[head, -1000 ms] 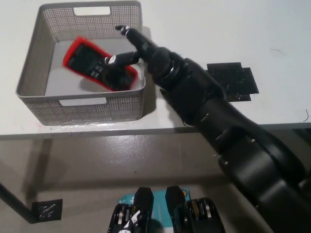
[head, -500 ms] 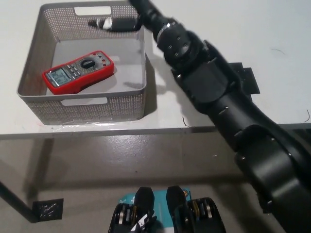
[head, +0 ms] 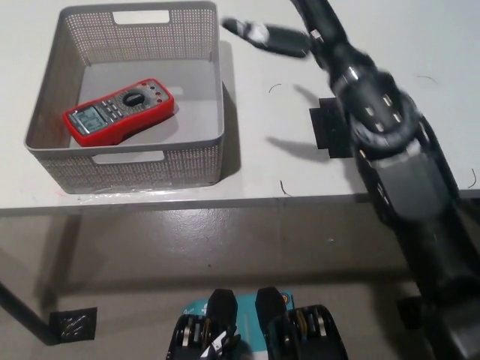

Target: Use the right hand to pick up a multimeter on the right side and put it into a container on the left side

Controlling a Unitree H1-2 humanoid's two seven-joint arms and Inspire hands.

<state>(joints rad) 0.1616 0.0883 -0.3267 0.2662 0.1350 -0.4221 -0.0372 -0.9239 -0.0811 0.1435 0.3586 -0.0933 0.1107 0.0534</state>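
Observation:
A red multimeter with a grey face lies flat on the floor of the grey mesh container at the table's left. My black right hand is raised over the table to the right of the container's far corner, blurred, fingers spread and holding nothing. Its arm runs down the right side of the picture. My black left hand is in view at the bottom centre.
A black square patch lies on the white table, partly under my right arm. The table's front edge crosses the picture below the container. A small black marker sits on the floor at the lower left.
My right hand let go of the multimeter, which now lies flat in the container. The hand rose out of the container and swung right, away from it.

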